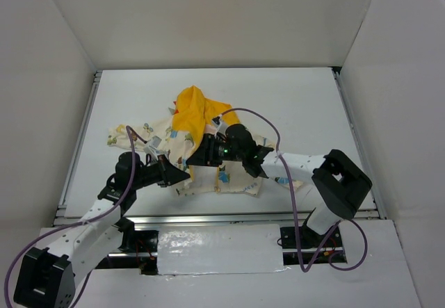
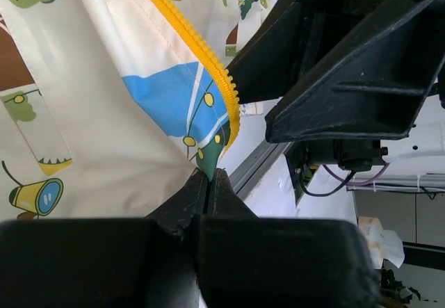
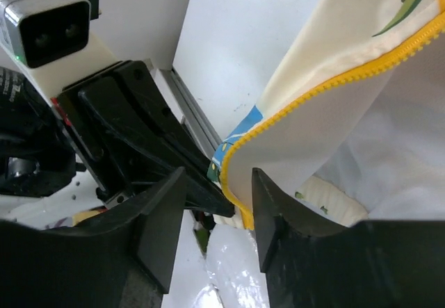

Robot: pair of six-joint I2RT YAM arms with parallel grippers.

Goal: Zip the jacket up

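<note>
Left wrist view: your left pincer [image 2: 208, 181] is pressed together on the bottom corner of the jacket [image 2: 104, 106], just where the yellow zipper teeth [image 2: 208, 54] end. No gap shows between its fingers, and the cloth fans away from the tips.

Right wrist view: your right pincer [image 3: 218, 183] stands apart. The toothed edge hangs in the gap between its fingers, and nothing is gripped. It sits just beside the left pincer, tips nearly meeting.

Top external view: the jacket lies crumpled on the bench [image 1: 292, 106] beyond both pincers, with the hood [image 1: 193, 110] heaped on the far side.

Judgement: you are anchoring the hem and bringing the right pincer in to grip the same toothed edge. No view shows me the slider or pull tab, so locate it before zipping up. Hold the left grip firm and draw the hem toward the arm bases so the teeth run straight. Close the right pincer on the toothed edge only, not on loose cloth, as bunched fabric may jam the track.

Containers: none in view.
</note>
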